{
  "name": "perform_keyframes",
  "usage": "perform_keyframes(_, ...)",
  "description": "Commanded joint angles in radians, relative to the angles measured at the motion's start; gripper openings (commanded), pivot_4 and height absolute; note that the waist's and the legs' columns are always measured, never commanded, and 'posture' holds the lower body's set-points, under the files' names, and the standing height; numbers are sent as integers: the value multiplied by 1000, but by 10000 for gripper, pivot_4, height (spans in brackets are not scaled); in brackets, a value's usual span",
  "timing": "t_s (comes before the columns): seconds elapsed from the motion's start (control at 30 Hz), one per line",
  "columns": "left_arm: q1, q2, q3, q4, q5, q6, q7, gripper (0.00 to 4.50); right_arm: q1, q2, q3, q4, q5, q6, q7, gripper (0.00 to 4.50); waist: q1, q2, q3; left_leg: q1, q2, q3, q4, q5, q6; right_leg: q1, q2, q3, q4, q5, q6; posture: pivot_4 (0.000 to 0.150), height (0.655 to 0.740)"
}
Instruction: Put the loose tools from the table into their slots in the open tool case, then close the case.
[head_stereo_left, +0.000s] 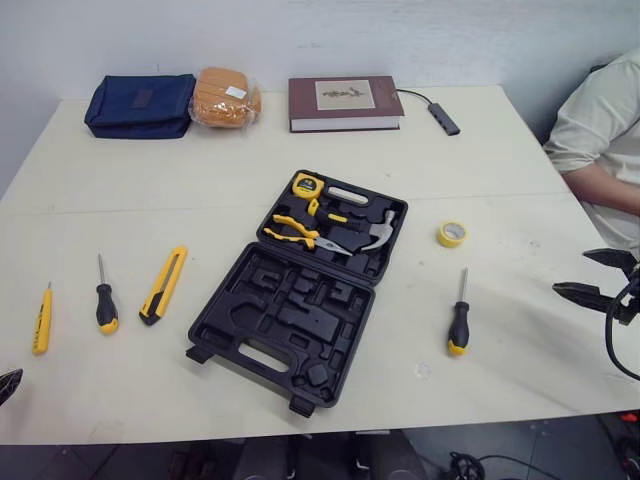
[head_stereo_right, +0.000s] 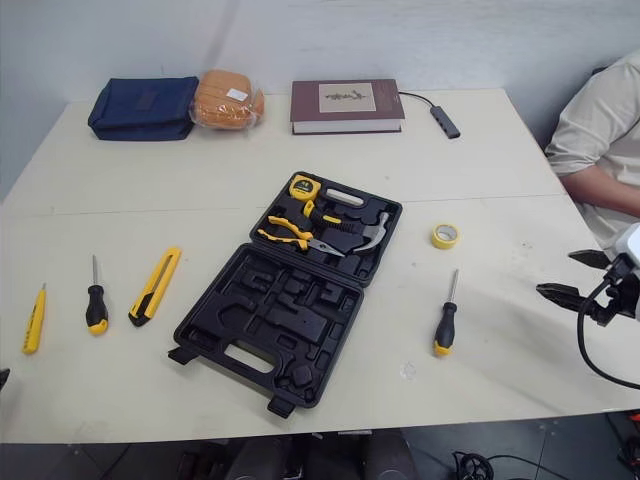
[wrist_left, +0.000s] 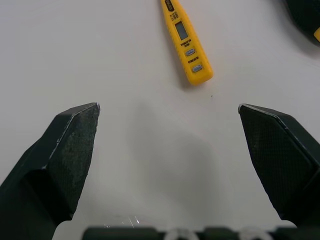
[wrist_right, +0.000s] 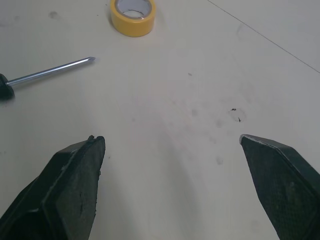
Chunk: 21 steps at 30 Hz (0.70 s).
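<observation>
Left tool and right tool hover wide open over the table at 9 and 3 o'clock of the case, likely poised for the loose tester and screwdriver near each

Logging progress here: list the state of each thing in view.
Case: open.
Hammer: in case.
Pliers: in case.
Long screwdriver: loose on table.
Short screwdriver: loose.
Knife: loose.
Tester: loose.
Tape: loose, lying flat.
Book: closed.
Left gripper: open, empty.
Right gripper: open, empty.
</observation>
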Motion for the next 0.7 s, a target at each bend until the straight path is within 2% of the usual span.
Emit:
perform_keyframes(0.03,1,14,1,-21,4,-10,-4,44827,-8,1,-34,-15,10,-15,-11,45000,0,0,0,0,0,0,0,0,0,0,0,0,0,0,0,1500,7400)
perform_keyframes(0.17,-17,21,-25,-107,-16,16,-7,44827,2,13,-42,-74,31,13,-21,45000,1,0,0,0,0,0,0,0,0,0,0,0,1,0,0,1500,7400)
perform_keyframes(0.33,-119,80,-124,-246,-34,69,-27,44827,55,75,-55,-342,111,126,-70,45000,6,0,0,0,0,0,1,1,-1,0,0,0,3,0,0,1500,7400)
perform_keyframes(0.43,-322,162,-328,-289,-26,100,-43,44827,106,144,0,-599,146,240,-167,45000,11,1,-1,0,0,0,1,2,-2,0,0,0,5,0,0,1500,7400)
perform_keyframes(0.57,-578,170,-567,-238,14,101,-78,44827,119,211,79,-756,123,336,-283,45000,22,0,-1,1,-1,0,1,5,2,0,0,0,7,0,0,1500,7400)
perform_keyframes(0.63,-696,155,-679,-193,59,81,-92,39546,115,249,118,-809,120,361,-325,45000,22,0,-1,0,-1,1,1,6,3,-1,0,0,8,1,1,1500,7400)
perform_keyframes(0.67,-780,131,-752,-145,98,73,-90,36793,110,272,145,-830,117,379,-351,42553,22,0,-1,0,-1,2,1,6,3,-1,0,0,10,1,1,1500,7400)
perform_keyframes(0.7,-861,105,-822,-87,140,55,-93,31144,99,295,175,-845,108,399,-383,38999,24,0,-1,-1,-1,4,2,7,4,-2,1,0,10,1,1,1500,7400)
